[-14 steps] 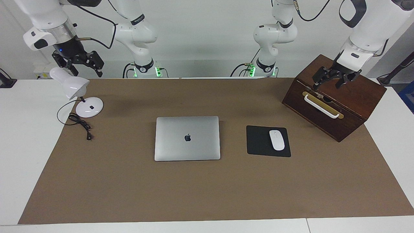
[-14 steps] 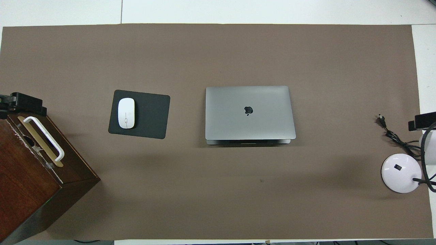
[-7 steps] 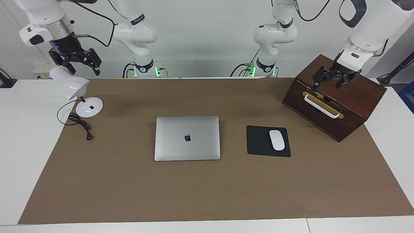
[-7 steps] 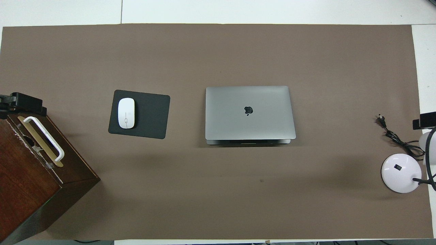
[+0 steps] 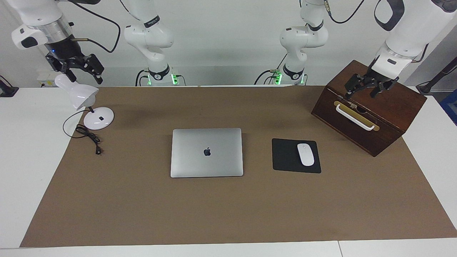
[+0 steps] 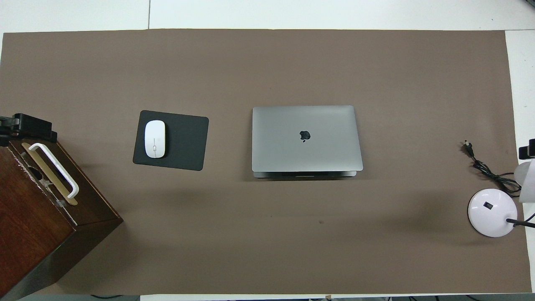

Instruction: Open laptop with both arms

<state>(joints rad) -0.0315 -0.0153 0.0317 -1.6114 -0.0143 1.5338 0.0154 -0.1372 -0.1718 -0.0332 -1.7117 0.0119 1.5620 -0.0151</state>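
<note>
The laptop (image 5: 207, 152) (image 6: 306, 138) lies shut and flat in the middle of the brown mat, silver lid up with the dark apple logo at its centre. My right gripper (image 5: 85, 74) hangs open in the air over the white desk lamp's head, at the right arm's end of the table; only its tip (image 6: 527, 150) shows in the overhead view. My left gripper (image 5: 360, 93) hangs open just above the top of the wooden box, and its tip (image 6: 26, 127) shows at the overhead view's edge. Neither gripper holds anything, and both are well away from the laptop.
A black mouse pad (image 5: 285, 156) with a white mouse (image 5: 305, 154) lies beside the laptop toward the left arm's end. A dark wooden box (image 5: 392, 110) with a white handle (image 5: 355, 116) stands there too. A white desk lamp (image 5: 99, 118) and its black cable (image 5: 89, 137) are at the right arm's end.
My right gripper has risen and drifted outward toward its end of the table, still open. The left gripper has barely moved. The laptop has not moved.
</note>
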